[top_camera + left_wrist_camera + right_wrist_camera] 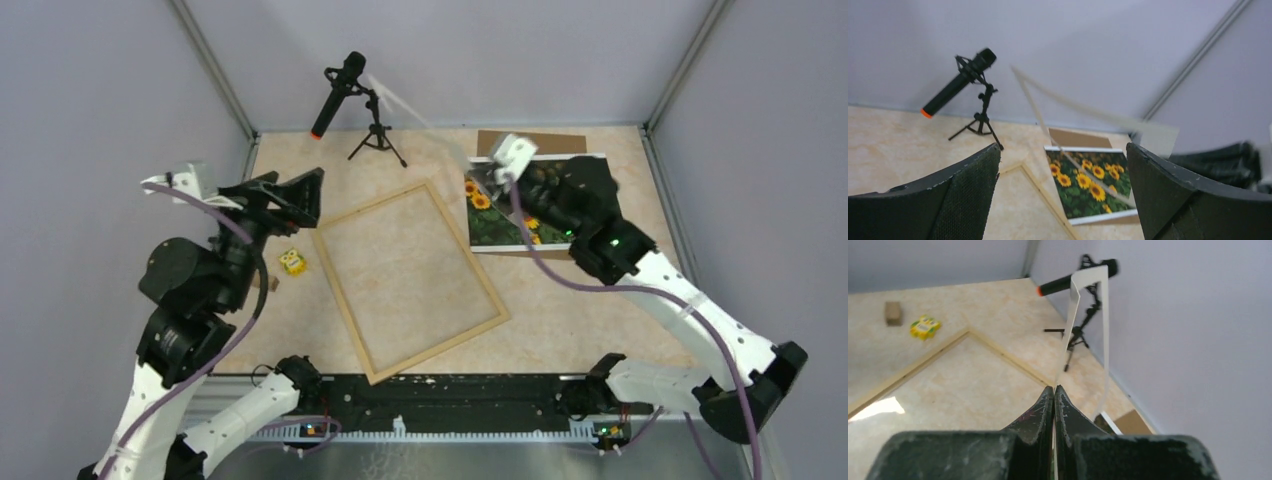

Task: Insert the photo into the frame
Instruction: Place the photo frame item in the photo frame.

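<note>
Right claw (1054,390) pinched shut on the white mat (1106,340), held up right of the frame (440,349); left claw (1063,145) gapes wide, empty. Photo (1088,187) lies flat just right of the frame, on a board (1078,137). I'd park the mat clear first. Mat's blurred from above; my arm covers part of the photo.

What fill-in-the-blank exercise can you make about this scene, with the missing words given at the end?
1. The right gripper is shut on a white ____ with a large cutout, raised in the air.
2. The left gripper is ____, with nothing between its fingers.
3. The photo lies outside the frame and shows yellow ____.
4. The microphone stands on a small black ____.

Missing words: mat; open; sunflowers; tripod.
</note>
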Motion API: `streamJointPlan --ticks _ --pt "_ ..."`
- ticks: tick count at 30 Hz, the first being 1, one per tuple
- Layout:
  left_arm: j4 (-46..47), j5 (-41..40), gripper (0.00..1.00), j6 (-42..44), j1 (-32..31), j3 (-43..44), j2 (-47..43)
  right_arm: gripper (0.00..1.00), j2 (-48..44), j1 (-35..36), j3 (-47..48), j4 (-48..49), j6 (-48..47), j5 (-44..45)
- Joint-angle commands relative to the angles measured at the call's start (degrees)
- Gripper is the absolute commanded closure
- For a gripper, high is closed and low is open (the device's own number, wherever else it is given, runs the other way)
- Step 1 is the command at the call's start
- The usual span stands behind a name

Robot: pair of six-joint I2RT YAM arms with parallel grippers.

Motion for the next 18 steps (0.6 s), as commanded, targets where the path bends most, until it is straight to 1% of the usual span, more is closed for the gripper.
streamJointPlan --ticks 1,3,5,7,9,11,15,16,17,18 --pt "2.1 -7.4 0.02 2.6 -0.1 1.8 0.1 1.00 3.4 15.7 -4.9 -4.7 -14.9 9.2" --pt "3.1 -7.5 0.02 2.1 -0.1 0.9 -0.2 1.00 4.6 22.6 -9.7 -1.5 -16.2 12.6" --pt "6.3 -6.2 0.02 2.9 -0.1 -1.7 -0.6 1.00 6.6 28.7 -13.9 1.1 -16.3 16.7" --pt "6.8 -5.5 0.02 3.0 -0.1 -3.1 0.2 1.00 9.1 34.6 -18.6 5.6 -16.2 19.9" --pt "6.7 -6.3 0.01 3.1 -0.1 -3.6 2.4 1.00 12.7 37.6 -20.5 8.5 -13.9 22.5" --pt "7.8 -6.1 0.01 3.5 -0.1 -3.2 5.2 1.00 16.4 39.3 -20.3 8.3 -11.8 22.8" --pt "8.4 1.1 0.01 6.0 -0.1 1.1 12.9 1.00 20.9 42.2 -20.6 9.1 -10.7 23.7" --pt "8.4 1.6 0.01 6.6 -0.1 1.3 13.9 0.93 21.9 42.6 -20.6 9.1 -10.1 24.1" --pt "8.8 1.3 0.01 7.1 -0.1 0.7 14.5 0.75 23.0 42.8 -20.3 8.9 -9.2 25.0" --pt "10.0 0.8 0.01 7.7 -0.1 -0.5 14.7 0.55 24.1 43.1 -19.9 8.8 -8.3 26.8"
